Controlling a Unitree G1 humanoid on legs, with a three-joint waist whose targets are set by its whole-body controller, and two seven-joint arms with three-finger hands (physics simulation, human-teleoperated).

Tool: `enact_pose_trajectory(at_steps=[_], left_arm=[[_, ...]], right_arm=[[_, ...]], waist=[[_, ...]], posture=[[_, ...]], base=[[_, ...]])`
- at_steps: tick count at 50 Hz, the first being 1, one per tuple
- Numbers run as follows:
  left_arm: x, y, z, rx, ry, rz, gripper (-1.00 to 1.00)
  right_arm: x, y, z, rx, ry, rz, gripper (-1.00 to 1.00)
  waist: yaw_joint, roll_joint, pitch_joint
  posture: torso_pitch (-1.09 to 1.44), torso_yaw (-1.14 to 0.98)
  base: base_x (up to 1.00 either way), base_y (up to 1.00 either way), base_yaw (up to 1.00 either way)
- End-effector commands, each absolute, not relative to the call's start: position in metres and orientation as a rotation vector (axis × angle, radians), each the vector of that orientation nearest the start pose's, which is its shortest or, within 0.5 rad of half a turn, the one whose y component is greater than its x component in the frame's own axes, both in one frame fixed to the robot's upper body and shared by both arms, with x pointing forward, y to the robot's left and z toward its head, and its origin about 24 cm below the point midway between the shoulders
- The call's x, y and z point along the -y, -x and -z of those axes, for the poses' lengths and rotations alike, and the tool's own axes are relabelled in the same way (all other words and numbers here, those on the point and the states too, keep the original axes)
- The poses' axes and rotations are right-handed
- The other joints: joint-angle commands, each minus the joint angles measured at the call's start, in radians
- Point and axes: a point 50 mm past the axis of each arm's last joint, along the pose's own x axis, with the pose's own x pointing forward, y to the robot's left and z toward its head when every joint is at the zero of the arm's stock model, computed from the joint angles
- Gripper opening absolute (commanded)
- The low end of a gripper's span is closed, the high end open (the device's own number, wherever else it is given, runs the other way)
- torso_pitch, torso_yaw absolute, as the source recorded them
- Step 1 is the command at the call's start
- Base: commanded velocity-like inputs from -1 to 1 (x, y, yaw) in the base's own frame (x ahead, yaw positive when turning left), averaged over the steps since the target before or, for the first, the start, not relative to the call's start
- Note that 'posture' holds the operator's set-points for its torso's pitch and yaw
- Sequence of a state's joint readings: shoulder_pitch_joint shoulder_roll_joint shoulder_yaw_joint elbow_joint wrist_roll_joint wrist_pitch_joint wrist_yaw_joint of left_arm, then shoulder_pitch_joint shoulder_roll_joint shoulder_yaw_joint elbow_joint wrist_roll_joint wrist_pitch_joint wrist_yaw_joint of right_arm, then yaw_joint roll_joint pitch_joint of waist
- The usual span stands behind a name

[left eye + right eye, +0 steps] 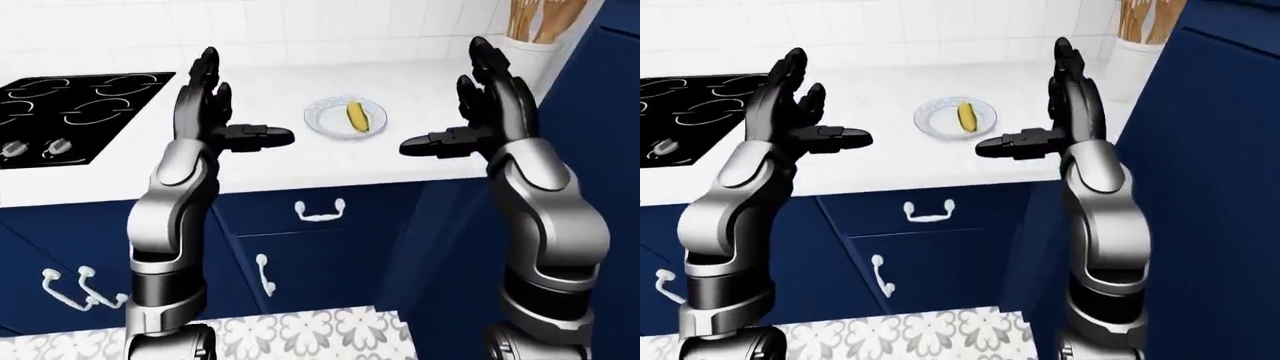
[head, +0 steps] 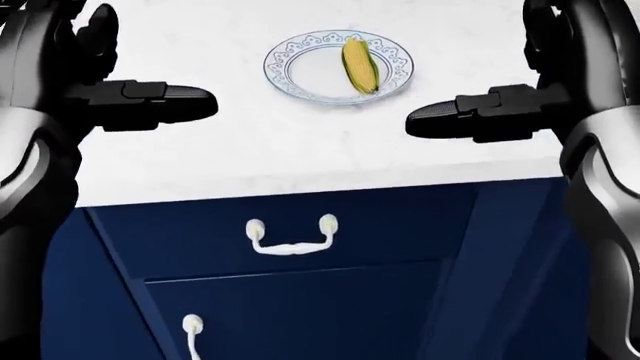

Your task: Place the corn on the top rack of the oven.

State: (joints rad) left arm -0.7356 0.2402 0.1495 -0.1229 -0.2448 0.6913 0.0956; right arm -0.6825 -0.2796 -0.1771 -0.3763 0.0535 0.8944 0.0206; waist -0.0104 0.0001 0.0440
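A yellow corn cob [image 2: 360, 66] lies on a small blue-rimmed white plate [image 2: 290, 75] resting on the white counter [image 2: 250, 157]. The plate sits between my two raised hands and farther up in the head view. My left hand [image 1: 232, 112] is open, fingers upright and thumb [image 2: 160, 101] pointing right, to the left of the plate. The right hand [image 1: 455, 112] mirrors it, open, with its thumb [image 2: 470, 120] pointing left, to the right of the plate. Neither hand touches the corn or the plate. No oven shows in any view.
A black cooktop [image 1: 80, 97] is set in the counter at the left. Blue drawers and doors with white handles [image 2: 292, 240] run below. A tall blue cabinet [image 1: 610, 97] stands at the right, a holder of wooden utensils [image 1: 535, 22] beside it. Patterned floor [image 1: 300, 334] lies below.
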Motion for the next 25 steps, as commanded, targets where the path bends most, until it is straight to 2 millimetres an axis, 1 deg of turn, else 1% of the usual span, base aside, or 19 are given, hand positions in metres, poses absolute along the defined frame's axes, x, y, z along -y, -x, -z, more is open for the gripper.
enact_pose_trajectory(at_steps=[1,3,4,5,6,7,9,10,14,16,17,18,19,20,21,22,23,24,25], left_arm=[[-0.1685,-0.3356,-0.2509,0.258,0.023,-0.005,1.00],[-0.1687,-0.3352,-0.2509,0.258,0.022,-0.006,1.00],[-0.1684,-0.3346,-0.2515,0.260,0.022,-0.005,1.00],[-0.1684,-0.3348,-0.2507,0.259,0.022,-0.006,1.00],[-0.1683,-0.3344,-0.2510,0.259,0.022,-0.005,1.00],[-0.1685,-0.3345,-0.2514,0.260,0.023,-0.005,1.00],[-0.1681,-0.3346,-0.2515,0.259,0.022,-0.004,1.00],[-0.1681,-0.3349,-0.2513,0.259,0.022,-0.004,1.00],[-0.1669,-0.3344,-0.2516,0.260,0.022,-0.001,1.00],[-0.1674,-0.3344,-0.2514,0.261,0.022,-0.001,1.00],[-0.1673,-0.3343,-0.2510,0.260,0.021,-0.001,1.00],[-0.1671,-0.3337,-0.2517,0.261,0.022,-0.001,1.00],[-0.1672,-0.3336,-0.2522,0.261,0.021,-0.001,1.00],[-0.1673,-0.3337,-0.2520,0.261,0.022,-0.001,1.00],[-0.1672,-0.3337,-0.2519,0.261,0.021,-0.001,1.00],[-0.1670,-0.3334,-0.2523,0.262,0.021,0.000,1.00],[-0.1672,-0.3337,-0.2521,0.261,0.021,-0.001,1.00],[-0.1672,-0.3337,-0.2521,0.261,0.021,-0.001,1.00],[-0.1672,-0.3336,-0.2520,0.261,0.021,-0.001,1.00]], right_arm=[[0.1793,-0.3055,-0.2625,0.261,0.155,0.047,1.00],[0.1793,-0.3050,-0.2623,0.261,0.156,0.047,1.00],[0.1797,-0.3048,-0.2621,0.261,0.156,0.048,1.00],[0.1798,-0.3046,-0.2625,0.262,0.156,0.048,1.00],[0.1796,-0.3043,-0.2631,0.262,0.156,0.049,1.00],[0.1797,-0.3045,-0.2628,0.262,0.157,0.049,1.00],[0.1794,-0.3048,-0.2630,0.261,0.157,0.048,1.00],[0.1794,-0.3051,-0.2629,0.261,0.157,0.048,1.00],[0.1798,-0.3050,-0.2631,0.263,0.156,0.048,1.00],[0.1790,-0.3043,-0.2641,0.264,0.156,0.047,1.00],[0.1790,-0.3046,-0.2631,0.264,0.155,0.046,1.00],[0.1785,-0.3046,-0.2634,0.265,0.156,0.044,1.00],[0.1787,-0.3046,-0.2637,0.265,0.155,0.045,1.00],[0.1786,-0.3042,-0.2643,0.265,0.155,0.046,1.00],[0.1785,-0.3041,-0.2643,0.265,0.155,0.046,1.00],[0.1785,-0.3040,-0.2645,0.266,0.155,0.046,1.00],[0.1788,-0.3044,-0.2641,0.266,0.155,0.047,1.00],[0.1788,-0.3043,-0.2644,0.266,0.155,0.048,1.00],[0.1790,-0.3045,-0.2637,0.266,0.155,0.047,1.00]], waist=[[0.002,-0.002,-0.015],[-0.004,0.032,-0.023],[-0.006,0.058,-0.033],[-0.005,0.091,-0.066],[0.007,0.062,-0.030],[-0.003,0.080,-0.015],[0.010,0.066,-0.032],[0.011,0.060,-0.036],[0.019,0.023,-0.037],[0.022,-0.005,-0.035],[0.024,-0.025,-0.038],[0.025,-0.053,-0.046],[0.030,-0.050,-0.062],[0.021,-0.044,-0.044],[0.022,-0.062,-0.030],[0.017,-0.061,-0.031],[0.013,-0.053,-0.039],[0.013,-0.046,-0.041],[0.012,-0.039,-0.038]], posture=[[0.00,0.00],[0.00,0.00],[0.00,0.00],[0.00,0.00],[0.00,0.00],[0.00,0.00],[0.00,0.00],[0.00,0.00],[0.00,0.00],[0.00,0.00],[0.00,0.00],[0.00,0.00],[0.00,0.00],[0.00,0.00],[0.00,0.00],[0.00,0.00],[0.00,0.00],[0.00,0.00],[0.00,0.00]], base=[[0.36,0.00,0.00],[0.36,0.00,0.00],[0.34,0.00,0.00],[0.30,0.00,0.00],[0.28,0.00,0.00],[0.26,0.00,0.00],[0.24,0.00,0.00],[0.20,0.00,0.00],[0.17,0.00,0.00],[0.16,0.00,0.00],[0.16,0.00,0.00],[0.16,0.00,0.00],[0.16,0.00,0.00],[0.16,0.00,0.00],[0.16,0.00,0.00],[0.16,0.00,0.00],[0.16,0.00,0.00],[0.16,0.00,0.00],[0.16,0.00,0.00]])
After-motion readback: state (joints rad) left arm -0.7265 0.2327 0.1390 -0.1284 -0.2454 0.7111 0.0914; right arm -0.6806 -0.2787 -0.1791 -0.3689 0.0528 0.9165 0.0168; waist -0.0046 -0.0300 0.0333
